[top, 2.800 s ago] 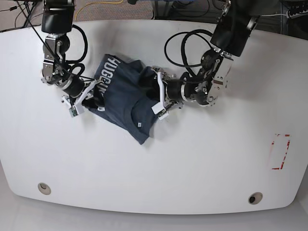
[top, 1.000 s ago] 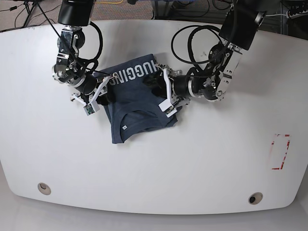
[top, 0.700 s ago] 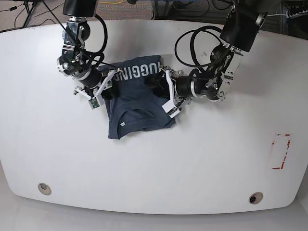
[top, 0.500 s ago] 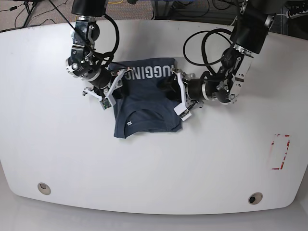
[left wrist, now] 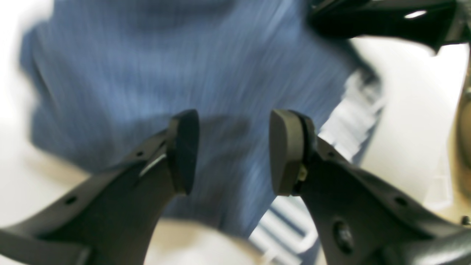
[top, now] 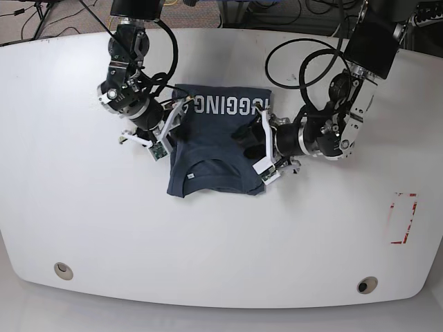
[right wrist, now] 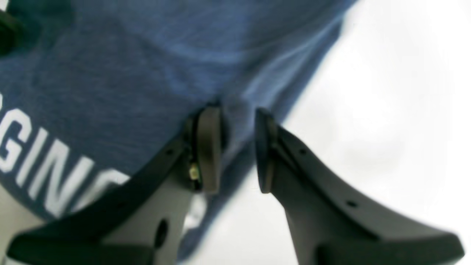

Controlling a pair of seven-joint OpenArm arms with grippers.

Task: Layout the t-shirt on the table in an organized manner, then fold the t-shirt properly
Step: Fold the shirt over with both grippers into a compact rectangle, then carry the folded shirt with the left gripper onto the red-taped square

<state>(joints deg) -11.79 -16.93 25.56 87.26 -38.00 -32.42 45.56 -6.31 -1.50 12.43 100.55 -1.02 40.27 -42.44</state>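
Note:
The t-shirt [top: 214, 149] is held spread above the table [top: 221, 242], its white lettering [top: 228, 105] along the far edge and the collar toward the near side. My right gripper [top: 168, 133] is at the shirt's left side in the base view. In the right wrist view, this gripper [right wrist: 237, 147] is shut on a pinched fold of the t-shirt [right wrist: 110, 73]. My left gripper [top: 257, 146] is at the shirt's right side. Seen from the left wrist, its pads [left wrist: 184, 151] stand apart with blurred t-shirt [left wrist: 184, 66] cloth filling the gap of the left gripper [left wrist: 228, 151].
Two metal grommets [top: 64, 270] [top: 367, 284] sit near the front edge. A red-outlined rectangle [top: 403, 218] marks the table's right side. Black cables [top: 291, 62] loop behind the left arm, and floor cables lie beyond the far edge.
Both grippers have carried the t-shirt to the right and turned it, so the lettering now runs level along the far edge. The hold on the cloth has not changed.

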